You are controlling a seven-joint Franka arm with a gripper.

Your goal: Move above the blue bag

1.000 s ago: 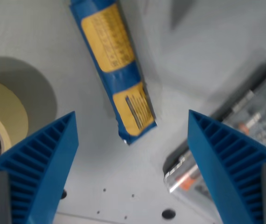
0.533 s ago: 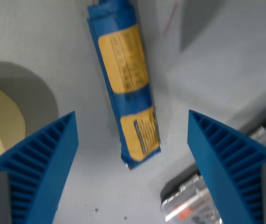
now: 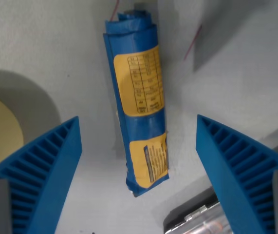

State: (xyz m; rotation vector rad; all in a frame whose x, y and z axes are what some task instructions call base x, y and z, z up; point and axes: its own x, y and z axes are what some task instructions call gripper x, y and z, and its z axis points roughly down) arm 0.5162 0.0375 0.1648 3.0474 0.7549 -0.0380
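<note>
The blue bag (image 3: 139, 100) is a long rolled blue packet with yellow labels, lying on the grey table, running from the top centre down to the middle of the wrist view. My gripper (image 3: 138, 146) hangs open above it. The left blue ribbed finger (image 3: 41, 170) and the right finger (image 3: 241, 170) stand wide apart on either side of the bag's lower end. Nothing is held between them.
A roll of cream tape (image 3: 0, 131) lies at the wrist view's left edge, partly behind the left finger. A clear plastic package (image 3: 197, 224) with a dark rim shows at the bottom right. A thin red line (image 3: 193, 41) marks the table at upper right.
The camera has moved forward along the bag: the bag now sits lower and fuller in the picture, and the clear package has slid mostly out at the bottom right. The fingers stay equally spread.
</note>
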